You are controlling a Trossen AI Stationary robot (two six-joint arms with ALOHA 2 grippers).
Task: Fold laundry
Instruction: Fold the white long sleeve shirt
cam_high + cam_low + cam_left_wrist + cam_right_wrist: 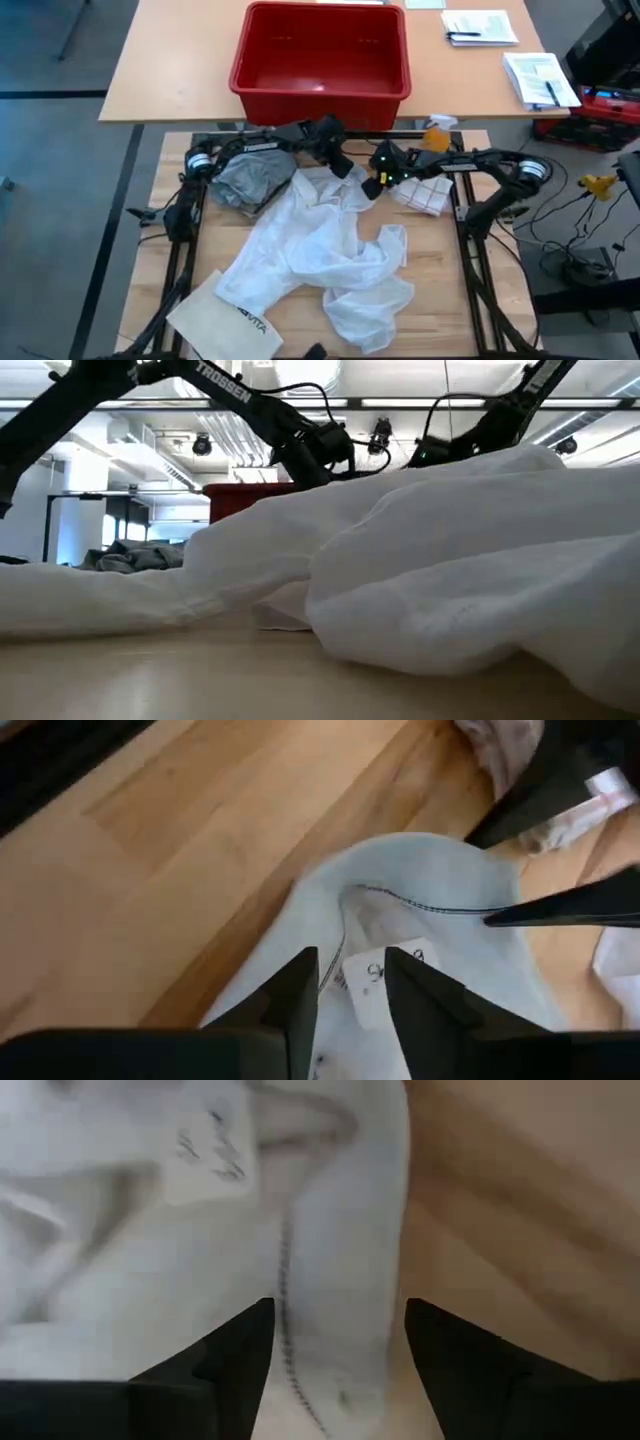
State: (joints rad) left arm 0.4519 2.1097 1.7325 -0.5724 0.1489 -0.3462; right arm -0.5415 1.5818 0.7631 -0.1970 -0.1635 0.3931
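Observation:
The large white shirt (320, 250) lies crumpled across the middle of the table, its collar end toward the far edge. My left gripper (352, 985) is low over that collar (430, 890), open by a narrow gap, one finger on each side of the sewn-in label (372, 982). My right gripper (338, 1340) hovers open just right of it, over a stitched edge (290, 1330) of the same shirt. In the high view the two grippers (345, 165) (372, 185) sit close together. A grey T-shirt (250, 180) lies bunched at the far left.
A checked cloth (425, 192) lies at the far right beside the shirt. A stiff white printed bag (225, 315) rests at the near left corner. Beyond the table's far edge stand a red bin (320, 55) and some papers (480, 25).

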